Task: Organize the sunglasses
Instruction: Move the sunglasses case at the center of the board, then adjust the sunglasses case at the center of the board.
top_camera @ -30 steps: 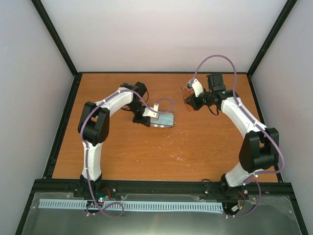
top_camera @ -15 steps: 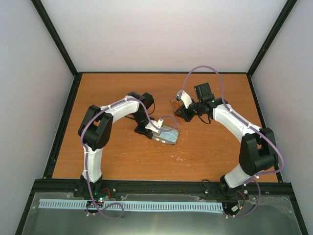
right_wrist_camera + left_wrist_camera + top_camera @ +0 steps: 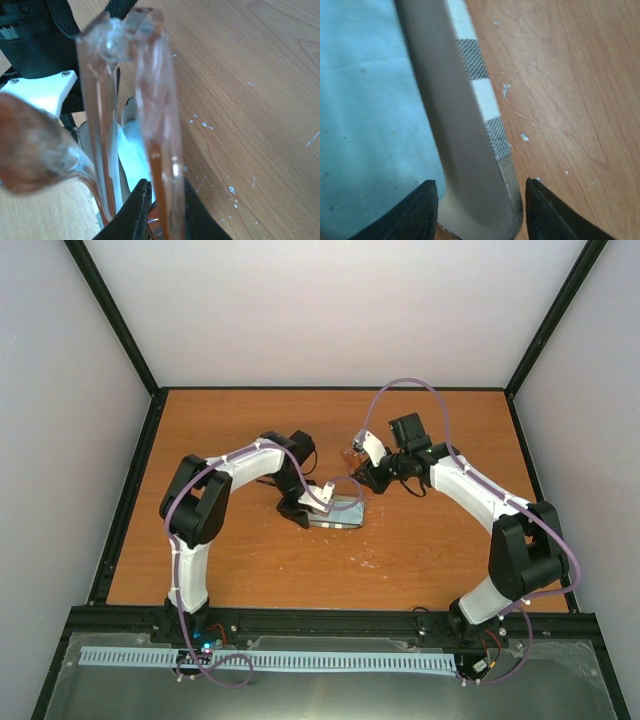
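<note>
The sunglasses (image 3: 155, 100), orange-brown and translucent with arms folded, are gripped in my right gripper (image 3: 162, 187), which is shut on the frame. In the top view the right gripper (image 3: 362, 472) holds the sunglasses (image 3: 352, 455) just above the far right end of the open striped case (image 3: 340, 512). My left gripper (image 3: 322, 498) is at the case's left side. In the left wrist view the left gripper (image 3: 482, 192) is opening around the case's raised wall (image 3: 465, 150), one finger each side. The light-blue cloth (image 3: 370, 110) lies inside the case and shows below the sunglasses (image 3: 131, 150).
The orange-brown wooden table (image 3: 420, 540) has small white specks (image 3: 506, 90) near the case. A black frame rail (image 3: 130, 490) borders the table's left edge. White walls close in the back and sides.
My right gripper has carried the sunglasses left and nearer, to just over the case. My left gripper has drawn the case toward the near edge.
</note>
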